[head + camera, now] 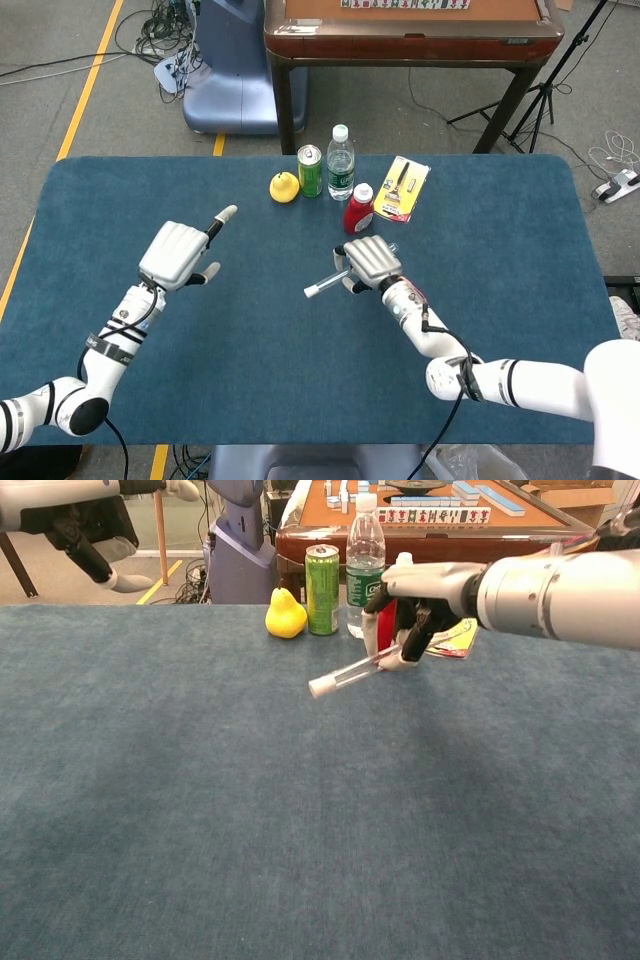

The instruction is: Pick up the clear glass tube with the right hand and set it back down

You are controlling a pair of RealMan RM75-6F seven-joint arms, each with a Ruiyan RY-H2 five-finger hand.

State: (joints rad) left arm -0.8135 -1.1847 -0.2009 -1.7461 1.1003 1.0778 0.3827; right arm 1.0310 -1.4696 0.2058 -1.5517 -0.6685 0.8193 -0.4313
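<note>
The clear glass tube [328, 282] [350, 673] is held in the air, one end pointing down and to the left in both views. My right hand [370, 262] [425, 595] pinches it near its middle between the thumb and curled fingers [404, 658], over the middle of the blue table [500, 280] and just in front of the red bottle. My left hand [178, 252] [88, 535] hovers well to the left, holding nothing, with its fingers apart and one finger pointing up and away.
At the table's back stand a yellow pear [284, 187] [285, 615], a green can [310, 170] [322, 575], a water bottle [341, 162] [365, 555] and a red bottle [358, 208]. A yellow card package [402, 188] lies beside them.
</note>
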